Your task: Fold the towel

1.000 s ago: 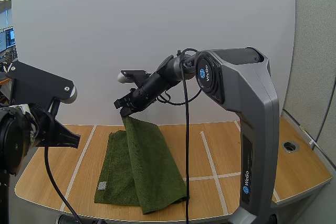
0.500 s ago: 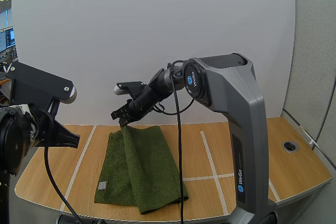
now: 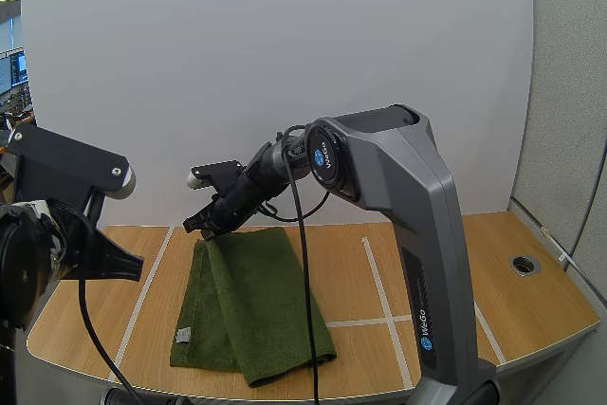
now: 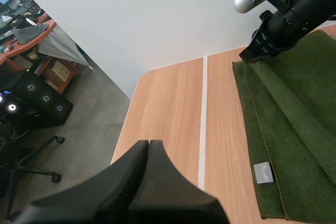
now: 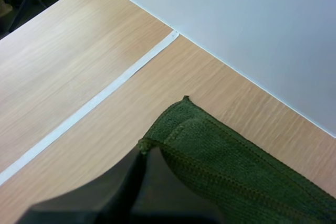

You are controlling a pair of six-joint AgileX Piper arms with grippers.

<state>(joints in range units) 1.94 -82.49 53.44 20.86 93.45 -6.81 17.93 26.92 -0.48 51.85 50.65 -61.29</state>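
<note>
Change: towel [image 3: 256, 315] corner is being carried lower & more to the left than 1 s ago; fold is judged nearly closed.
Right gripper [image 3: 204, 226]: is being kept clamped on that corner, just above table [image 3: 531, 305].
Left gripper [image 4: 148, 143]: fingers are being held together, empty, above the table's left part.
Views: pinched hem is being shown close by right wrist cam; whole towel on the table by high cam.

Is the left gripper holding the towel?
No, the left gripper is shut on nothing above bare table, apart from the towel.
</note>
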